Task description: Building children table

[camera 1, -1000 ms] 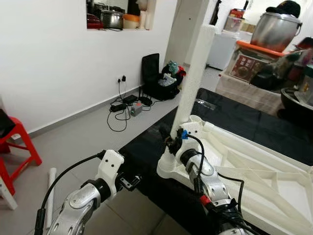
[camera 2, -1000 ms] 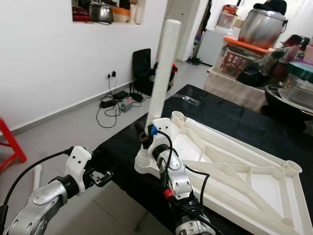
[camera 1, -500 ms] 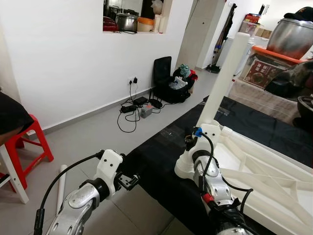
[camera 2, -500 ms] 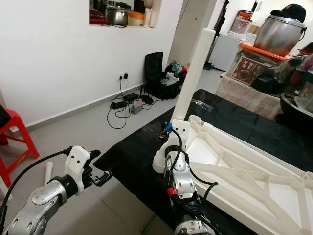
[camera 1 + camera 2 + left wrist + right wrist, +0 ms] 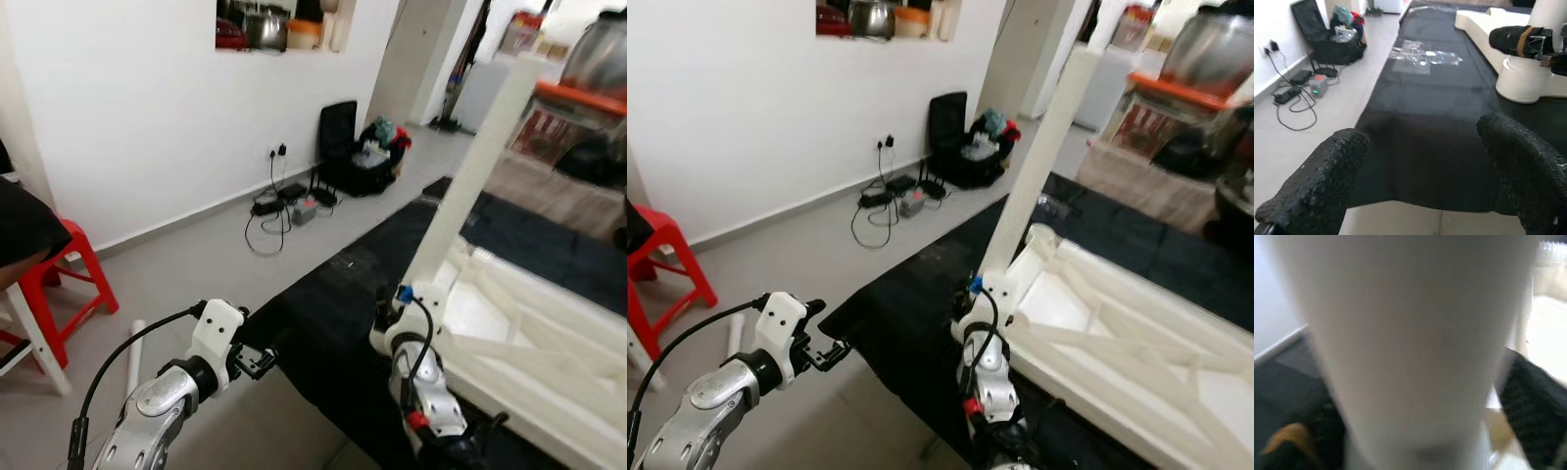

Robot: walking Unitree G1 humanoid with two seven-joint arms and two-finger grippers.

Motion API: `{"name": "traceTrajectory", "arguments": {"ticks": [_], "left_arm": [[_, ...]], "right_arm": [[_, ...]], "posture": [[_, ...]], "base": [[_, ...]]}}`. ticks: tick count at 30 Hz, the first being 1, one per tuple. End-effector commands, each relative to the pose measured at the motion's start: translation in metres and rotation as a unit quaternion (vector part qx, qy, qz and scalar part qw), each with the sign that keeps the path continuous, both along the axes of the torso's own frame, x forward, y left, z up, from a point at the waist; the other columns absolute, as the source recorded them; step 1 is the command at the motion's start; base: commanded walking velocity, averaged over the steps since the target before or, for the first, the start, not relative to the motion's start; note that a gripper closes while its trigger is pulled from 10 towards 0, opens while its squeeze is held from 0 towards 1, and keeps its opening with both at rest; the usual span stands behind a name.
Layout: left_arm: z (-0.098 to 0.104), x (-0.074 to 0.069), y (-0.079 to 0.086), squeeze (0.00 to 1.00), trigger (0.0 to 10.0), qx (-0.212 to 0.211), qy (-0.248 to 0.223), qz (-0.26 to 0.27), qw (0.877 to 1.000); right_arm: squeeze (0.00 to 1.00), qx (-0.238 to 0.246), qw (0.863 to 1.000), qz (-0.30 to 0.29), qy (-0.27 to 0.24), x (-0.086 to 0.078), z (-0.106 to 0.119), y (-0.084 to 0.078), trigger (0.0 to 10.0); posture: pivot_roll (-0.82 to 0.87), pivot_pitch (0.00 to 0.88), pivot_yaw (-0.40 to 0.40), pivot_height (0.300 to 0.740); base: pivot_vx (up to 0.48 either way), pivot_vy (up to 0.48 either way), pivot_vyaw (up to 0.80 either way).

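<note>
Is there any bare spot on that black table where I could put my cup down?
Yes: the black table is bare between its near edge and the white table frame. By the right gripper, closed on the white leg, it is crowded.

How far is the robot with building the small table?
One white leg already stands in the corner socket of the upturned tabletop on the black cloth. The right gripper is at that leg's base, fingers on both sides of it. The left gripper hangs open beside the cloth. Another leg lies on the floor, not yet fitted.
</note>
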State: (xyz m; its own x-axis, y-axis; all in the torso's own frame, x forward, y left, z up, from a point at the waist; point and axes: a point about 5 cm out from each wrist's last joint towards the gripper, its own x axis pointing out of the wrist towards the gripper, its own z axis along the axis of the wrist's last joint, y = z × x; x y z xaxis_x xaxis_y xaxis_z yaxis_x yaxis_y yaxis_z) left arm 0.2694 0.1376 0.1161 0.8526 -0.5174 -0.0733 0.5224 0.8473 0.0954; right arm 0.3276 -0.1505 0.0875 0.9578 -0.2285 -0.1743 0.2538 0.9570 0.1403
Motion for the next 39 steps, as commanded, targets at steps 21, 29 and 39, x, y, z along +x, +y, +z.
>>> {"name": "traceTrajectory", "arguments": {"ticks": [21,29,39], "left_arm": [[0.0,0.001,0.002,0.0,10.0,0.002,0.0,-0.004,1.0],[0.001,0.002,0.001,0.0,10.0,0.003,-0.002,-0.008,1.0],[-0.001,0.002,-0.001,0.0,10.0,0.003,-0.001,-0.011,1.0]], "right_arm": [[0.0,0.007,0.952,0.272,-0.144,0.023,0.078,-0.028,10.0],[0.0,0.013,0.931,0.34,-0.133,0.029,0.087,-0.035,10.0],[0.0,0.007,0.936,0.328,-0.126,0.044,0.095,-0.045,0.0]], "posture": [[0.14,0.0,-0.171,0.74],[0.14,0.0,-0.172,0.74],[0.15,0.0,-0.175,0.74]], "base": [[0.0,0.0,0.0],[0.0,0.0,0.0],[0.0,0.0,0.0]]}}
